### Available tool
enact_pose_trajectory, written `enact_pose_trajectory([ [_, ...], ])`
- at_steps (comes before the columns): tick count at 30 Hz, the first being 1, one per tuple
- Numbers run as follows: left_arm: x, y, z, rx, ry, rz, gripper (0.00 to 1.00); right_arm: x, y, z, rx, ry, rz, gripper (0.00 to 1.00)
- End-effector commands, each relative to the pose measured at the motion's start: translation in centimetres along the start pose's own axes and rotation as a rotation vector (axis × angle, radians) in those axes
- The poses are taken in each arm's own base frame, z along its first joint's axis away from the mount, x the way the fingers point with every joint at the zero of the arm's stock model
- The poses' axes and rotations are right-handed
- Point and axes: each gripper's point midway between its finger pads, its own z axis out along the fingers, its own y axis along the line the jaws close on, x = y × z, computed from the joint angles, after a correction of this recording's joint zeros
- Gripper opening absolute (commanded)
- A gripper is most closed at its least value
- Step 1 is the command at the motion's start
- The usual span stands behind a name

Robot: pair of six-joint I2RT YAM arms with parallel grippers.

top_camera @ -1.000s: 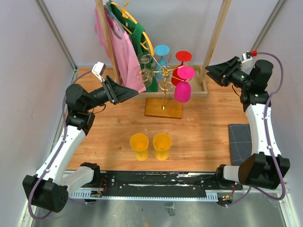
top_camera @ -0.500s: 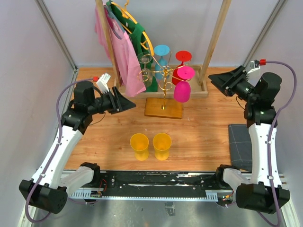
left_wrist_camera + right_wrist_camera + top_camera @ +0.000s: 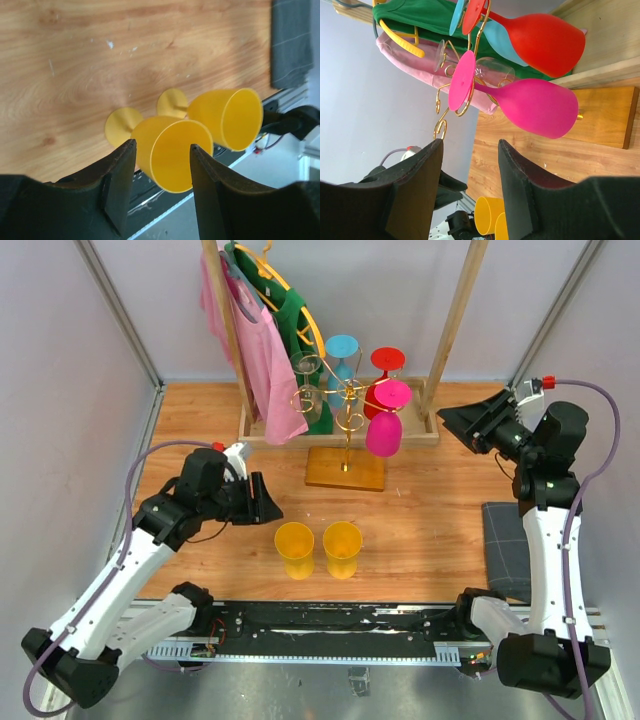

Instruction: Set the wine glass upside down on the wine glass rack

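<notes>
- Nearest you, two yellow glasses stood upright side by side on the surface, close to its front edge. They were the left yellow wine glass and the right yellow wine glass, almost touching. Neither had been lifted or turned over, so I judged that round of the task barely begun.
- Your left hand sat low, just behind and to the left of the left yellow wine glass. Its jaws were moderately apart and empty, and its wrist view framed that bowl between them. Gripping, lifting, inverting and hanging were all yet to do.
- The tight gap between the two glasses left little room for a finger. A sideways nudge could have tipped the neighbour toward the front edge.
- A dark mat lay at the right edge, and the middle of the surface was open.
- Farther back, the wine glass rack already carried a pink glass, a red glass, a blue glass and a clear glass, all inverted. A free gold hook faced the front left.
- Your right hand hovered right of the rack, jaws apart and empty.
- The clothes rail crowded the rack from behind.
</notes>
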Motion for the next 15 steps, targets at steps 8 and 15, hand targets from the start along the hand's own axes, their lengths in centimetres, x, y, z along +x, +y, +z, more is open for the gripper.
enact_pose_trajectory([
  [8,4.9,1.9,2.1,-0.185,0.144,0.088,0.49,0.0,0.2,-0.9,-0.007,-0.027,-0.023,0.5],
  [15,6.0,2.8,2.9,-0.238,0.186,0.123,0.45,-0.1,0.1,-0.8,-0.005,-0.025,-0.021,0.5],
])
